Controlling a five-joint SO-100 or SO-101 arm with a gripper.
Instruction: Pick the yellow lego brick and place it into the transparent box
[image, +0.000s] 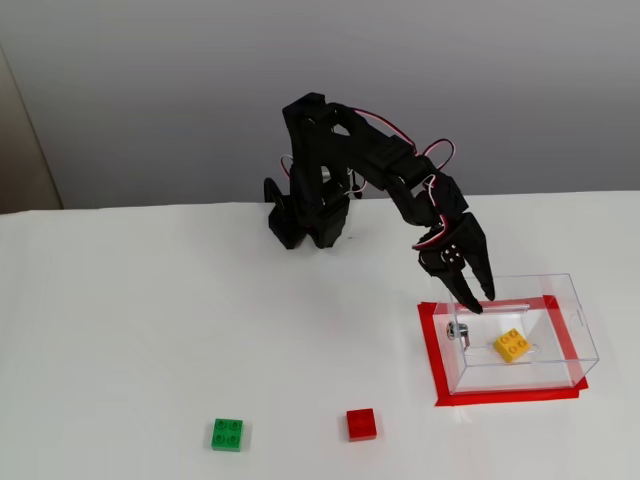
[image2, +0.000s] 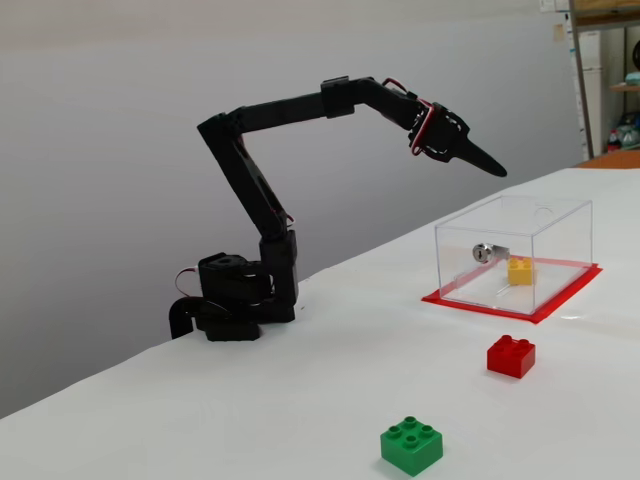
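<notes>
The yellow brick is sitting flat on the floor of the clear box, studs up, so the drop looks done. The gripper is hanging above the box's back-left corner with nothing in it, fingers a narrow gap apart. The red brick and green brick are lying untouched outside.

Arm all matte black plastic, boxy segments on a chunky black base. Red-and-white servo wires loop loose near wrist joints and near the base. Gripper has two long tapered black fingers, pointed tips.
</notes>
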